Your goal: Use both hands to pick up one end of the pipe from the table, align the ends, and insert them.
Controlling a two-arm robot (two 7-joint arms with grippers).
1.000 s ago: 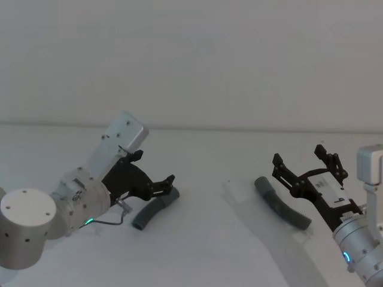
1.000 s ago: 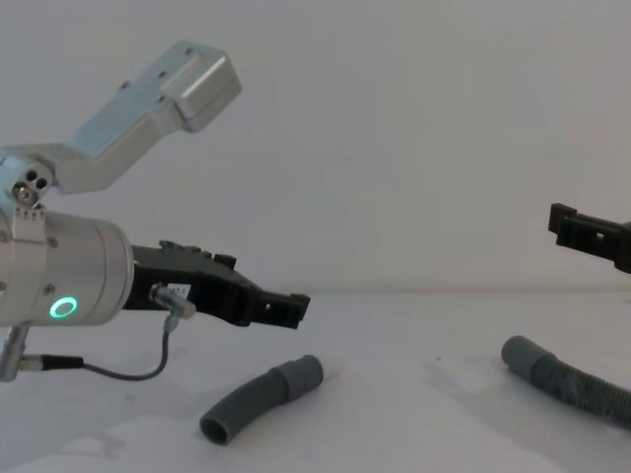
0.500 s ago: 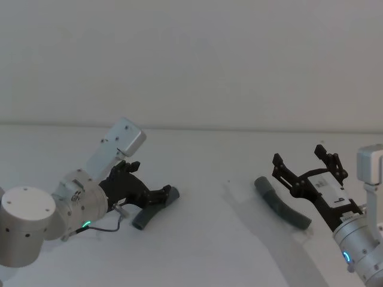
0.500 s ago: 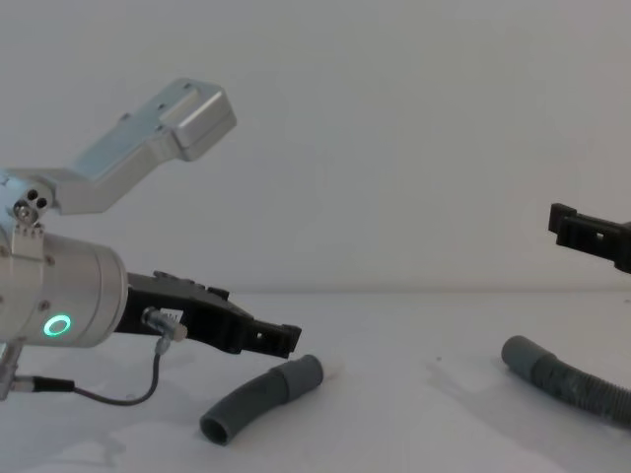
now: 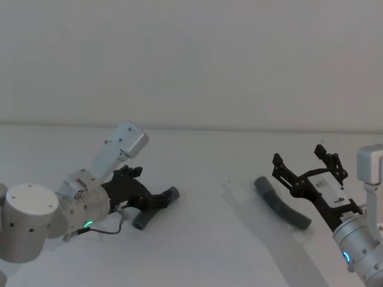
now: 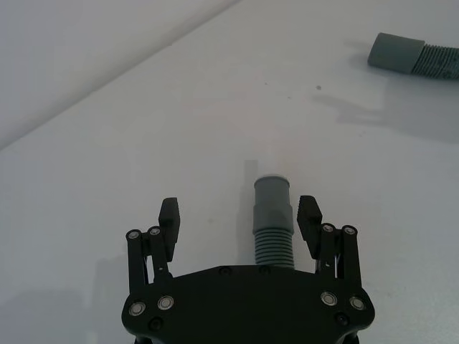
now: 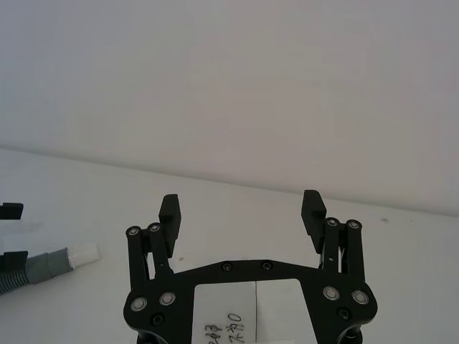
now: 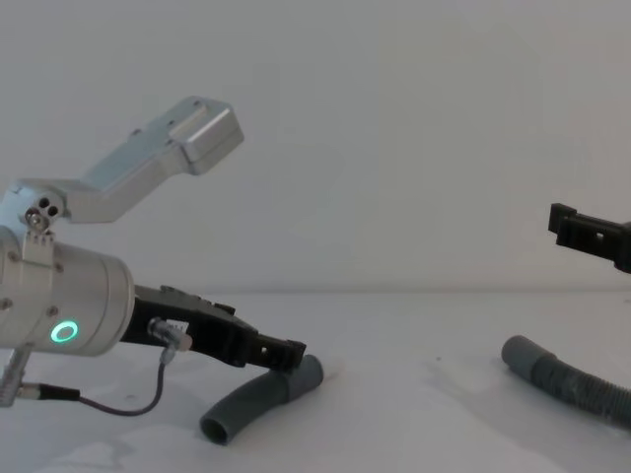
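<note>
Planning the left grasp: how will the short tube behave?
The short tube looks like moulded plastic, so probably stiff. Round on the smooth table, it may roll or slide, sitting nearer one finger of the open left hand. The right hand hovers open.

Soft, even, slightly dim light; faint diffuse shadows on the table (image 5: 197,251)

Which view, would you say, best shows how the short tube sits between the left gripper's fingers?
The left wrist view: the short tube lies between the left gripper's open fingers, nearer one. In the head view the gripper covers its middle; the chest view is side-on, hiding the gap.
</note>
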